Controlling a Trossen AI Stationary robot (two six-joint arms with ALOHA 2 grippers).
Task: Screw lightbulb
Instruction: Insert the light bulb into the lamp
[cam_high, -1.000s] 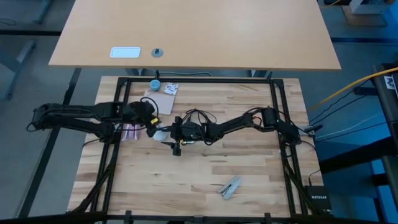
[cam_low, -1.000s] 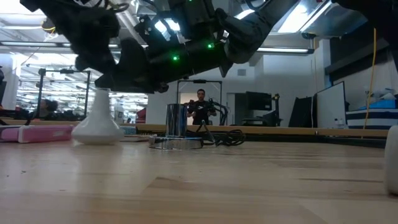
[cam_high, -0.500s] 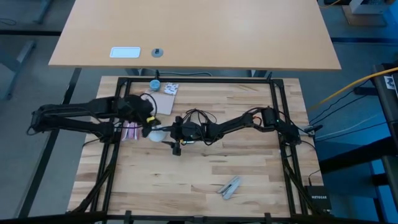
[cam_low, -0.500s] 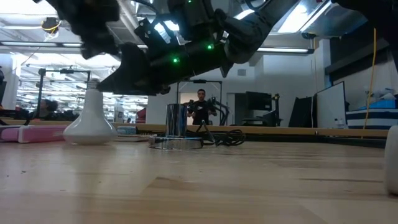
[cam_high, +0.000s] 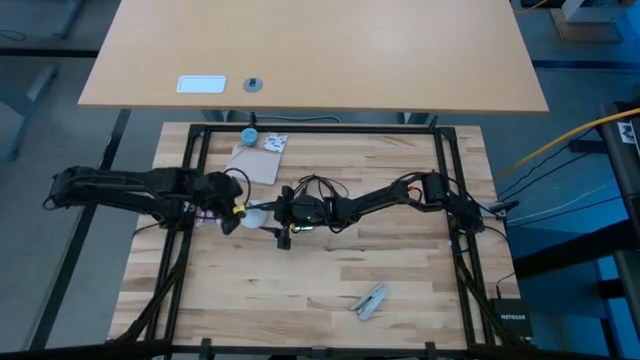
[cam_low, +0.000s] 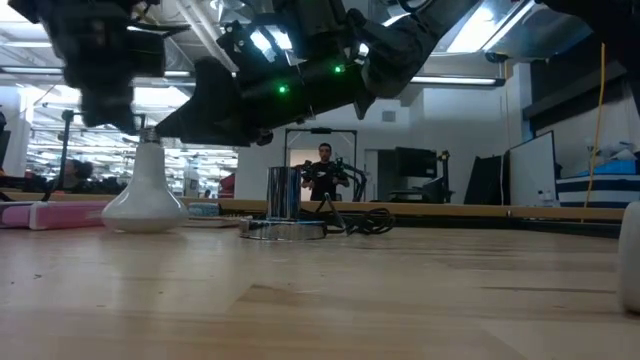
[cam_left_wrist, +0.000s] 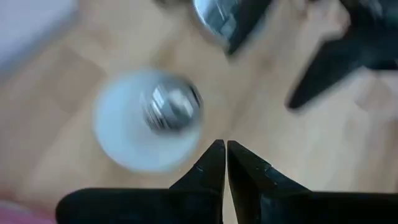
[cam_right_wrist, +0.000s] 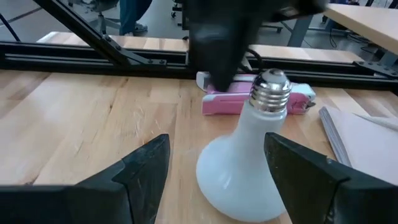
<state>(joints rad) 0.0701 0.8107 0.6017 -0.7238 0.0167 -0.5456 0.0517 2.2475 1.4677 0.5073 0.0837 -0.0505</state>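
Note:
The frosted-white lightbulb (cam_right_wrist: 245, 165) stands on its round globe on the wooden table, with its silver screw neck (cam_right_wrist: 270, 87) pointing up. It also shows in the low view (cam_low: 145, 195) and the high view (cam_high: 252, 213). My left gripper (cam_left_wrist: 222, 155) is shut and empty; it sits above the bulb, a little to its left and clear of the neck (cam_left_wrist: 173, 107). My right gripper (cam_right_wrist: 216, 146) is open and at the height of the bulb's neck. Its two fingers are higher than the globe, coming level from the table's right. My right gripper's one finger (cam_right_wrist: 305, 174) lies close to the bulb's neck, and I cannot tell whether it touches. The other finger (cam_right_wrist: 146, 168) stands clear of the globe.
A pink flat object (cam_right_wrist: 214, 102) lies just left of the bulb. A shiny silver disc with a black cord (cam_low: 285, 225) sits to the right of the bulb. A blue cap (cam_high: 248, 135) and a card (cam_high: 262, 160) lie at the far left. A grey tool (cam_high: 370, 300) lies near the front edge.
My left gripper was down over the bulb's neck a second ago. It has moved off the neck and gone a little toward the table's left edge. The neck now shows bare, and the bulb still stands on its globe.

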